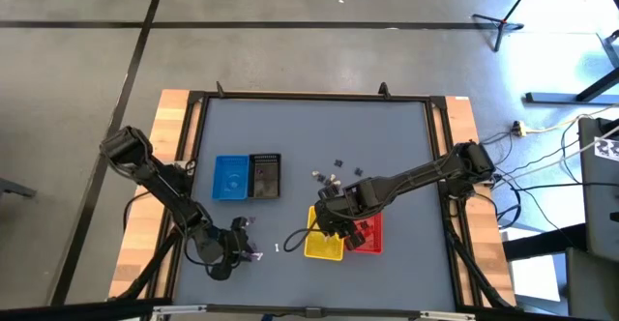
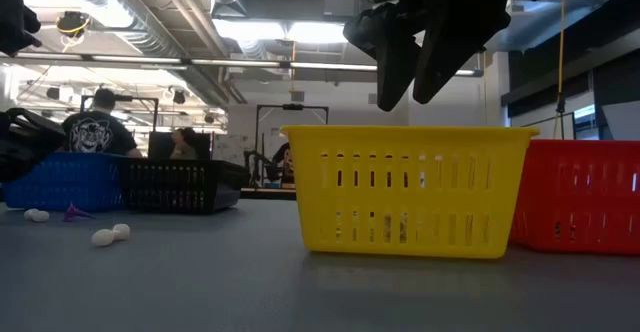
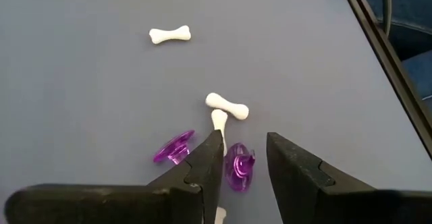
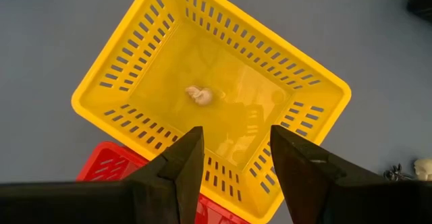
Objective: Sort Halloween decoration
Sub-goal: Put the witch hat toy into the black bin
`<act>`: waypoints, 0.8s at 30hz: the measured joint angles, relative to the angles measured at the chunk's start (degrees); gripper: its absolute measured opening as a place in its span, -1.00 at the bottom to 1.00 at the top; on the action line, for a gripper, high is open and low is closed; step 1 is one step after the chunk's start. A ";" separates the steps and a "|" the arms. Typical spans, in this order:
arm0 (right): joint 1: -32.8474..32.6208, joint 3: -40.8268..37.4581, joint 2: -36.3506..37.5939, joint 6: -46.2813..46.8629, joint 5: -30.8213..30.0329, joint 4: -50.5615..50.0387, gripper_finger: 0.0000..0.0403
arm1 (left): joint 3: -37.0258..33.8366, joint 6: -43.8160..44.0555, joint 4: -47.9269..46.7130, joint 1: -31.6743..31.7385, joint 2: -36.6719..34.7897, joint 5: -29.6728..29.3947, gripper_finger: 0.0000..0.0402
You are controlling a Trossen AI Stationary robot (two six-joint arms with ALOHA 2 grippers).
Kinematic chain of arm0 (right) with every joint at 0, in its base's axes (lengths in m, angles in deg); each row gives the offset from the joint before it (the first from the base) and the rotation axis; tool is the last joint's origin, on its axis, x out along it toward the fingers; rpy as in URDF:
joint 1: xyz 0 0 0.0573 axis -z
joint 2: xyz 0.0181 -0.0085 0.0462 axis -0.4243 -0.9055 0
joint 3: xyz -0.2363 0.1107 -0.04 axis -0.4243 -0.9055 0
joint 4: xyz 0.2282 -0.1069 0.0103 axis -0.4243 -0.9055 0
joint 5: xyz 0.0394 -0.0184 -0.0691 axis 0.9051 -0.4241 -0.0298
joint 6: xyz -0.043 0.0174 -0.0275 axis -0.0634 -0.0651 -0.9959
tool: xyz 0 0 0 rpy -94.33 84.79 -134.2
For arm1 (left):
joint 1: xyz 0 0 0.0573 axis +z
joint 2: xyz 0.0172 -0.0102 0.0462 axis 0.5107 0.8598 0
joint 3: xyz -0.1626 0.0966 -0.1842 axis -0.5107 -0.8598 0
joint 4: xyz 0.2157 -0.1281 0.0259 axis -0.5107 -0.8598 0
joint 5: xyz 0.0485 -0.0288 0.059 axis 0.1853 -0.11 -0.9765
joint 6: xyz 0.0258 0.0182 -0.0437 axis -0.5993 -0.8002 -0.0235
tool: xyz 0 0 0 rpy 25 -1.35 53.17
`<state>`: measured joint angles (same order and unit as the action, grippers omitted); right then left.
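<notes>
My left gripper (image 3: 241,143) (image 1: 244,247) is open, low over the table's near left part. A purple trinket (image 3: 239,166) lies on the mat between its fingers, and I see no touch. Around it lie another purple trinket (image 3: 174,148) and white bones (image 3: 227,105) (image 3: 170,34). My right gripper (image 4: 236,136) (image 1: 329,226) hangs open and empty above the yellow basket (image 4: 202,82) (image 2: 405,202). A tan trinket (image 4: 199,95) rests on the basket's floor. More small dark and pale trinkets (image 1: 329,178) lie on the mat farther back.
The red basket (image 1: 368,234) (image 2: 580,207) stands against the yellow one's right side. The blue basket (image 1: 230,177) and the black basket (image 1: 264,176) stand side by side at the centre left. A raised dark frame (image 1: 309,97) borders the mat. People are in the room behind.
</notes>
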<state>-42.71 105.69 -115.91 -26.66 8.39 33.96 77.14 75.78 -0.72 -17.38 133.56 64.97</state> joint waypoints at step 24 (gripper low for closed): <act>0.00 0.00 0.00 -0.01 0.00 0.02 -0.16 | -0.07 0.02 0.43 0.10 0.04 3.16 -0.99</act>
<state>-42.71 105.69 -115.91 -26.67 8.39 33.98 77.07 75.81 -0.29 -17.28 133.61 68.13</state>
